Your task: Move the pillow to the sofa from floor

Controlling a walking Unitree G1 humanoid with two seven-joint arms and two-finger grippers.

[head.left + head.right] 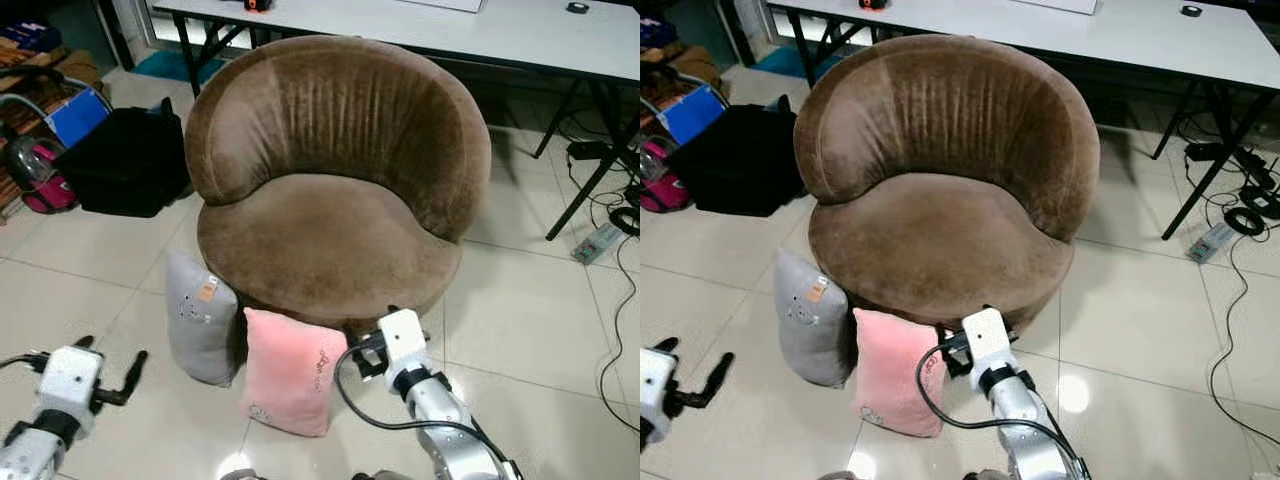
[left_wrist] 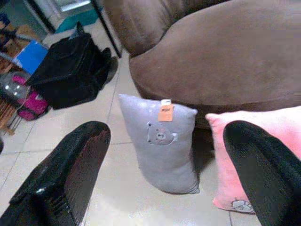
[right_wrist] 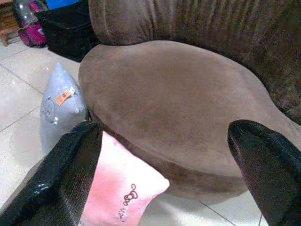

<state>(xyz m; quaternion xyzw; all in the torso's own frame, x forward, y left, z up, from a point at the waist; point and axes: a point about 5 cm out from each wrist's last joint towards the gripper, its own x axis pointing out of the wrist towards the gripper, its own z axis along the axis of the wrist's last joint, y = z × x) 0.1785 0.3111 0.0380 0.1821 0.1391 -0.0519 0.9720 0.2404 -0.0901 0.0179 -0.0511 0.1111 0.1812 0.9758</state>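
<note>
Pink pillow [image 1: 292,371] upright on the floor [image 1: 90,270], leaning against the brown sofa [image 1: 335,190], just right of a grey pillow [image 1: 201,317]. Right gripper [image 3: 164,165] beside the pink one, fingers wide. Left gripper [image 2: 164,174] near left, fingers wide.

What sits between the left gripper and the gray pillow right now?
Only bare tile floor. In the left eye view the left gripper hangs open short of the gray pillow, which leans on the brown sofa beside the pink pillow.
</note>
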